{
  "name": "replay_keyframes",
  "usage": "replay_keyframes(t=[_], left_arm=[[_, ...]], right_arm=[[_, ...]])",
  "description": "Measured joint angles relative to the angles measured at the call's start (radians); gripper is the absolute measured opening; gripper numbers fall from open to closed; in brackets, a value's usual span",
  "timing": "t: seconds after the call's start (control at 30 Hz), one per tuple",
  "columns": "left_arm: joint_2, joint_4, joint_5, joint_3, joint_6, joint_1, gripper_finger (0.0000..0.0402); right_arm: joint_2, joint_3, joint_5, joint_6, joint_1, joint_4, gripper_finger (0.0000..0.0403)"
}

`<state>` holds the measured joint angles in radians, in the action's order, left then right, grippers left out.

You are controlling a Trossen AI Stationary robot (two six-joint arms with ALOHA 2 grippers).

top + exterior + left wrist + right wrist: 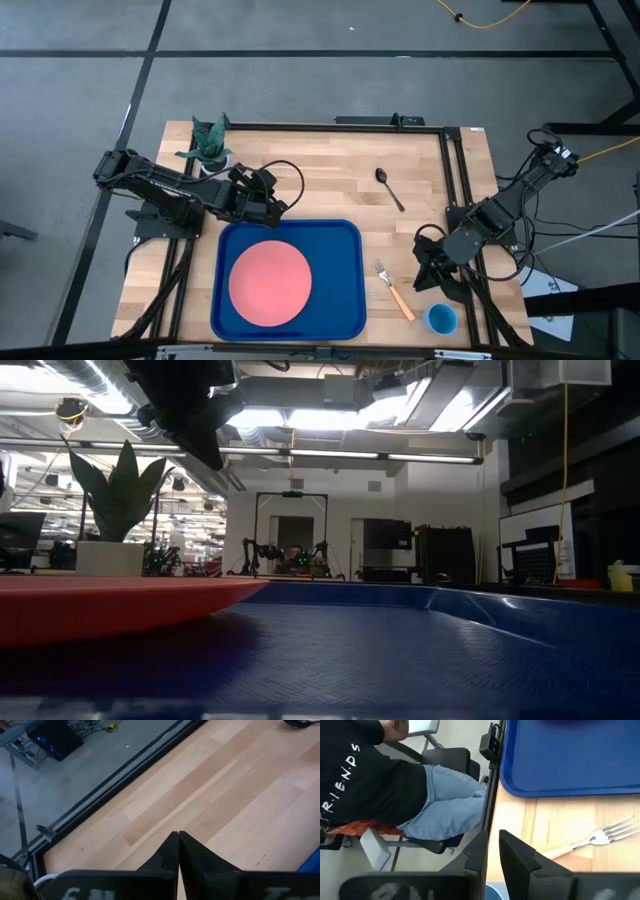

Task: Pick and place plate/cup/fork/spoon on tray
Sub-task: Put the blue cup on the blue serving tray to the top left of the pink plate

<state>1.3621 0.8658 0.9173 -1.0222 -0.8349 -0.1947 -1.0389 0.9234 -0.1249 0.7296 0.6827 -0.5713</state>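
You had the salmon-pink plate (270, 282) already lying flat inside the blue tray (345, 240), toward its left half, so one item was placed and three were not. The fork (394, 290) lay on the wood just right of the tray, tines toward the far side; the light-blue cup (441, 319) sat beside the fork's handle end near the table's front edge; the dark spoon (389, 187) was farther back, well apart from both.

Your left gripper (275, 203) sat over bare wood just beyond the tray's far rim, fingers (172, 851) pressed together with nothing between them. Your right gripper (428, 258) hovered beside the fork, fingers (512, 851) nearly closed with only a narrow slit, holding nothing.

The risks, as I judged them: the fork lay flat and thin, so a grasp from that slit could have skated it toward the tray wall or into the cup. The cup stood close to the edge, where a nudge could have sent it off, toward the person (380, 780) seated there
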Motion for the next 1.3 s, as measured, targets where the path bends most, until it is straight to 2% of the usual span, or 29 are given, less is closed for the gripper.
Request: replay_keyframes(t=[0.37,0.57,0.77,0.9,1.0,1.1,1.3], left_arm=[[0.000,0.000,-0.021,0.000,0.000,0.000,0.0000],[0.000,0.000,-0.028,0.000,0.005,0.000,0.0000],[0.000,0.000,-0.088,0.000,0.007,0.000,0.0000],[0.000,0.000,-0.131,0.000,0.007,0.000,0.0000],[0.000,0.000,-0.145,0.000,0.007,0.000,0.0000],[0.000,0.000,-0.154,0.000,0.007,0.000,0.0000],[0.000,0.000,-0.154,0.000,0.007,0.000,0.0000]], right_arm=[[0.000,0.000,0.112,-0.028,0.001,0.000,0.0053],[0.000,0.000,0.108,-0.026,0.001,0.000,0.0053],[0.000,0.000,0.129,-0.003,0.001,0.001,0.0053],[0.000,0.000,0.086,0.010,0.001,0.004,0.0053],[0.000,0.000,0.073,0.083,0.001,0.004,0.0053],[0.000,0.000,0.132,0.095,0.000,0.014,0.0053],[-0.001,0.000,0.142,0.047,0.004,0.034,0.0053]])
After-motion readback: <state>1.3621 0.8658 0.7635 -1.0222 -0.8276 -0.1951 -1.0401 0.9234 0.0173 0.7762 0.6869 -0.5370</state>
